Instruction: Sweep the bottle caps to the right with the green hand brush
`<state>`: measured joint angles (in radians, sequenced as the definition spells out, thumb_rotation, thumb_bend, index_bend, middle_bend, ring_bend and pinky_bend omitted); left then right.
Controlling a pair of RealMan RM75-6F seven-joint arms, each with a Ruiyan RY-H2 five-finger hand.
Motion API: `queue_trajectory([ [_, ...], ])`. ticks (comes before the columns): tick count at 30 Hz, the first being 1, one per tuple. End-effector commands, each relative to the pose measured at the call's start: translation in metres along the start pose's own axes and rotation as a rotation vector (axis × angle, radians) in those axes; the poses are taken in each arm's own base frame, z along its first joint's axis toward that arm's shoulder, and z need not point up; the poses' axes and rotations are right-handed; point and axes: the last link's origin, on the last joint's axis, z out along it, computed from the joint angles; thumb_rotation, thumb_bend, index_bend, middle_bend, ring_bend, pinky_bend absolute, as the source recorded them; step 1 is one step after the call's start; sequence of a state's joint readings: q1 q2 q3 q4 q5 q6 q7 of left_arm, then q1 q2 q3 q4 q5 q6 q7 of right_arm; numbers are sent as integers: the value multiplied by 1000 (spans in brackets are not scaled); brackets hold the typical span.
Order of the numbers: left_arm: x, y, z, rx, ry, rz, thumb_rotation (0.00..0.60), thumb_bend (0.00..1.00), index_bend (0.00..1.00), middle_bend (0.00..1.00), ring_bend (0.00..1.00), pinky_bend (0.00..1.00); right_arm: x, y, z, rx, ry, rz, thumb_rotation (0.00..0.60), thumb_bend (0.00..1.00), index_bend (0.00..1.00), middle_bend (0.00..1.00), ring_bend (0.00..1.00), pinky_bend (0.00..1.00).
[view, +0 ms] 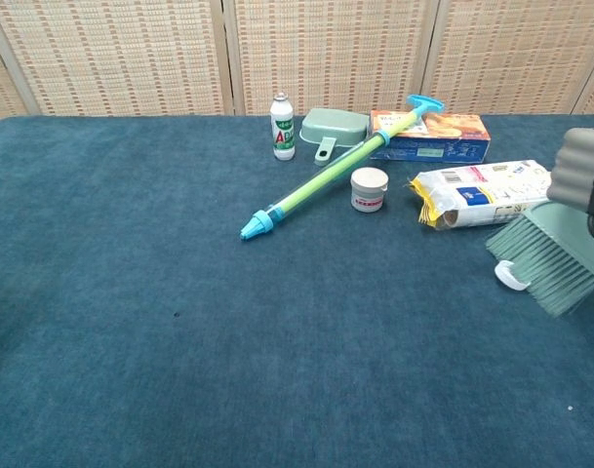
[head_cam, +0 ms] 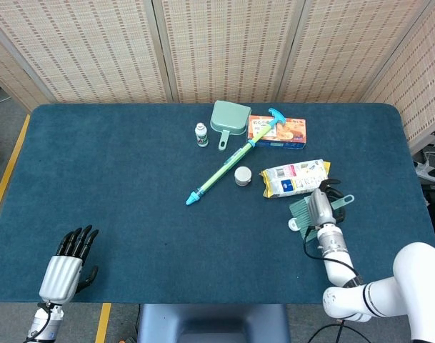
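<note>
A dark blue carpeted surface (head_cam: 131, 179) carries everything. Toward its far edge, right of centre, lies a long green and blue plastic pump tube with a T-handle (head_cam: 231, 158), slanting from the far right down toward the middle. Its handle end rests across an orange and blue flat snack box (head_cam: 277, 132). Nearer the right edge lies a white and yellow crinkled snack packet (head_cam: 295, 177).

The right hand (head_cam: 320, 208), silver-backed, is wrapped around the handle of the green hand brush (view: 550, 255) close to the right edge, just in front of the packet; the pale green bristles point toward the left and touch the surface. A white bottle cap (view: 509, 277) sits against the bristles at their left side. Only that one cap can be made out.

The left hand (head_cam: 63, 270) hovers near the front left corner, palm down, dark fingers straight and slightly apart, holding nothing.

By the far edge sit a pale green plastic dustpan (head_cam: 226, 118), a small round white jar (head_cam: 242, 175) beside the tube, and a small white bottle with a green label (head_cam: 201, 133).
</note>
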<state>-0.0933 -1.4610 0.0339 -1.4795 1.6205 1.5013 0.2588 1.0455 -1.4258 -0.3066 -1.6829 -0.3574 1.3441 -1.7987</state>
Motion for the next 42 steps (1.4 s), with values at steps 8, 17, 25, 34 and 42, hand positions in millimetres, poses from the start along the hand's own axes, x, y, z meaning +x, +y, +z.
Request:
queue_trajectory([
  [8, 0, 0, 0, 0, 0, 0, 600, 364, 0, 0, 0, 99, -59, 7, 7, -17, -116, -16, 600, 403, 1000, 869, 546, 353],
  [17, 0, 0, 0, 0, 0, 0, 600, 365, 0, 0, 0, 99, -95, 17, 5, -33, -158, -3, 600, 402, 1000, 869, 546, 356],
  [25, 0, 0, 0, 0, 0, 0, 600, 365, 0, 0, 0, 100, -97, 61, -9, -99, 0, 276, 600, 402, 1000, 869, 546, 358],
  [34, 0, 0, 0, 0, 0, 0, 600, 364, 0, 0, 0, 100, -59, 67, -50, -12, 207, 920, 600, 401, 1000, 872, 545, 307],
  [42, 0, 0, 0, 0, 0, 0, 600, 364, 0, 0, 0, 99, -15, 2, -67, 60, 337, 1102, 600, 399, 946, 876, 528, 307],
])
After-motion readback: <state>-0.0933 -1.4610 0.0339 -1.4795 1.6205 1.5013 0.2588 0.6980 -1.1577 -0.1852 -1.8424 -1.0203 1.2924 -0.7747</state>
